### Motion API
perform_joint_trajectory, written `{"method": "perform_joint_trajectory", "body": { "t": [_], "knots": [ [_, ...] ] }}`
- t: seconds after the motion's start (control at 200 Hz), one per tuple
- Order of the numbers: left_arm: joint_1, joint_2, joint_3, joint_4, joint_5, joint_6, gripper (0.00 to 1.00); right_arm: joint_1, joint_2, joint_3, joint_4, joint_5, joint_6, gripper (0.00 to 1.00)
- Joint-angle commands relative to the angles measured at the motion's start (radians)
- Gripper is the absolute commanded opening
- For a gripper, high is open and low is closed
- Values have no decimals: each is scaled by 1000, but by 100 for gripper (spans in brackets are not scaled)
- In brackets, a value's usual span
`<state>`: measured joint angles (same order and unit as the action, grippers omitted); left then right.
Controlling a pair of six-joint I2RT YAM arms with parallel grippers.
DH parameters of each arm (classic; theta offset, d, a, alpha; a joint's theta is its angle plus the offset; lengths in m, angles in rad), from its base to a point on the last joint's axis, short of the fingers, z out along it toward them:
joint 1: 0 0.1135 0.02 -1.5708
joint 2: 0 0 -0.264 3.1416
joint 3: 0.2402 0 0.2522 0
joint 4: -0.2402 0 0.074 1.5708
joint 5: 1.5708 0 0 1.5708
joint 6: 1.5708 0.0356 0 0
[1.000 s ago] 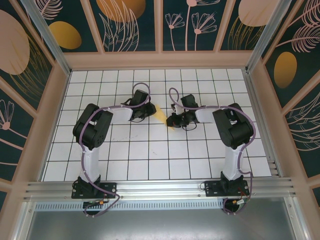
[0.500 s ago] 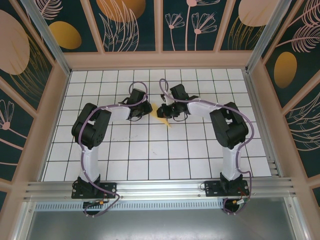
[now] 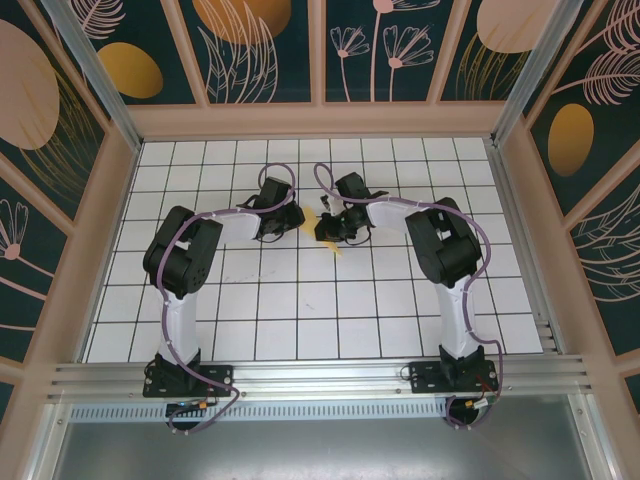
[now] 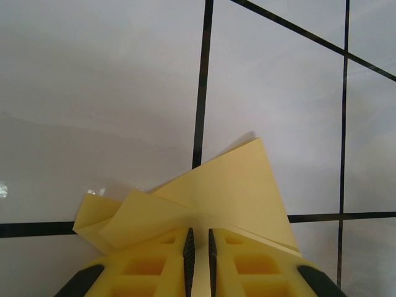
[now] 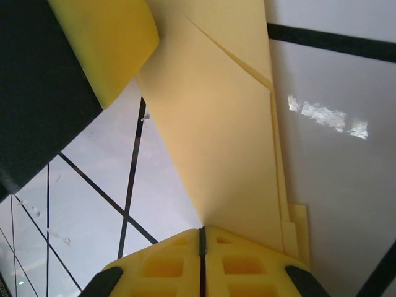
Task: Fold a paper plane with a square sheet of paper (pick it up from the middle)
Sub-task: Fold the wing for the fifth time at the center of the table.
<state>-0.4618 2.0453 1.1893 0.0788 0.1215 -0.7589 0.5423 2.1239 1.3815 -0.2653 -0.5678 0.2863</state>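
Note:
The yellow sheet of paper (image 3: 311, 217) is folded into layered flaps and lies on the table between the two grippers near its middle back. My left gripper (image 3: 297, 222) is shut on it. In the left wrist view the folded paper (image 4: 229, 185) fans out above the gripper (image 4: 199, 238), with a thin layer between the pads. My right gripper (image 3: 322, 228) is shut on the paper's other side. In the right wrist view the paper (image 5: 216, 124) rises as a long folded panel from the closed gripper (image 5: 202, 235). A yellow finger of the left gripper (image 5: 108, 43) shows at the top left.
The table (image 3: 300, 300) is white tile with a black grid, walled by wood-coloured panels (image 3: 90, 250) on three sides. An aluminium rail (image 3: 320, 375) with both arm bases runs along the near edge.
My right gripper has swung left and back until it sits close against the left gripper. The paper between them is now mostly covered. The left gripper has barely shifted.

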Motion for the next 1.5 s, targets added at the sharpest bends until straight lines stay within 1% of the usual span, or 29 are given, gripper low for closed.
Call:
{"method": "perform_joint_trajectory", "body": {
  "t": [0.0,0.28,0.615,0.801,0.881,0.956,1.021,1.111,1.211,1.271,1.376,1.496],
  "knots": [
    [12,33,-20,-100,-39,21,17,-1,-9,-13,-56,15,-31,7],
    [12,40,-16,-111,-58,20,18,-28,-100,-162,-36,-8,-50,6],
    [12,43,-8,-117,-64,26,18,-67,-210,-333,15,-19,-34,6],
    [11,21,3,-104,-32,43,18,-92,-308,-392,70,-40,-19,6],
    [11,-18,4,-83,-8,47,21,-101,-371,-412,112,-31,-6,8],
    [11,-64,8,-79,0,47,26,-107,-429,-428,144,18,6,15],
    [8,-107,6,-76,2,43,30,-110,-471,-438,160,104,11,22],
    [-1,-154,1,-84,-12,36,36,-119,-514,-455,185,234,21,37],
    [-23,-182,7,-117,-47,26,43,-125,-548,-472,215,362,22,50],
    [-41,-185,22,-155,-94,24,48,-129,-563,-480,233,430,18,57],
    [-85,-164,71,-230,-184,27,54,-138,-576,-499,265,491,11,64],
    [-130,-112,159,-321,-273,36,59,-144,-575,-519,290,523,8,67]
  ]
}}
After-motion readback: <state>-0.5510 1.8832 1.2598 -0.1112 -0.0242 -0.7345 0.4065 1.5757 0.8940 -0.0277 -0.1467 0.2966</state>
